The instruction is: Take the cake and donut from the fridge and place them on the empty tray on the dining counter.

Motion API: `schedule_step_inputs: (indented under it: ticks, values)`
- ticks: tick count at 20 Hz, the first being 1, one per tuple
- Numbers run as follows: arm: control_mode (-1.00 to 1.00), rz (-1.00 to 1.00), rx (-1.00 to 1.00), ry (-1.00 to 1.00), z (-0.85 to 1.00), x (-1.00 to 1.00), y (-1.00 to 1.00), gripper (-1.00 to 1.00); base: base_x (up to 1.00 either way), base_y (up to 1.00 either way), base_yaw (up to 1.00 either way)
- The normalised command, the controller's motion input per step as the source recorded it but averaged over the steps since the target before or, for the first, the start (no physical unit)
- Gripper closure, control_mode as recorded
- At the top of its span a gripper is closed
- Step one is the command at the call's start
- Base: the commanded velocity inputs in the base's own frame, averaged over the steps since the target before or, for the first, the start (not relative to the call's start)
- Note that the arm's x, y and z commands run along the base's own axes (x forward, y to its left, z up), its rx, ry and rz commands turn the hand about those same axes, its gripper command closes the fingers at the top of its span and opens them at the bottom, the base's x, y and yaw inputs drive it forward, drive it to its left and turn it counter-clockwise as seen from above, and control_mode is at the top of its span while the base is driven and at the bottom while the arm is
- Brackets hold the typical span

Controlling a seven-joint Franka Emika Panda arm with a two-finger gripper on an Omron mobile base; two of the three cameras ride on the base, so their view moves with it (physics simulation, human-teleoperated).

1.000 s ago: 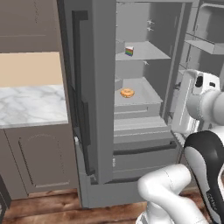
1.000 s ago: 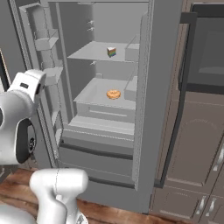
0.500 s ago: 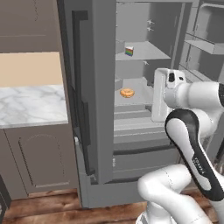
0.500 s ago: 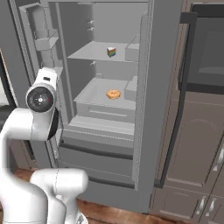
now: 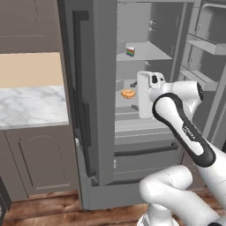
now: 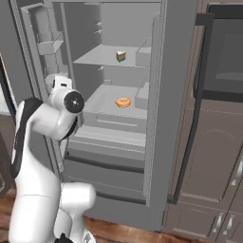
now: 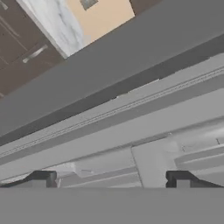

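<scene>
Fridge (image 5: 101, 132) stands open, center of left base view. Cake (image 5: 130, 51) on upper shelf, upper center; its wedge direction is too small to tell. Donut (image 5: 128, 93) lies flat on the shelf below, mid-frame, ring hole facing up. Arm link carries small white lettering, unreadable. Gripper (image 7: 111, 179) at bottom of hand view, fingertips (image 7: 41, 178) spread wide apart, holding nothing, facing fridge's grey interior.
</scene>
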Motion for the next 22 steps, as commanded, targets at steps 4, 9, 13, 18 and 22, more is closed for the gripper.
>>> schedule_step_inputs:
  ticks: [4, 9, 13, 18, 22]
  values:
    - [-1.0, 0.08, 0.01, -0.01, -0.29, 0.54, 0.89, -1.0, 0.0, 0.0, 0.0]
    - [-1.0, 0.13, 0.0, -0.03, -0.13, 0.38, 1.0, -1.0, 0.0, 0.0, 0.0]
    - [-1.0, 0.18, 0.0, -0.03, -0.19, 0.19, 1.0, -1.0, 0.0, 0.0, 0.0]
    - [-1.0, 0.2, -0.03, -0.03, -0.25, -0.05, 0.92, -1.0, 0.0, 0.0, 0.0]
    - [-1.0, 0.0, -0.05, -0.16, 0.2, -0.97, -0.64, -1.0, 0.0, 0.0, 0.0]
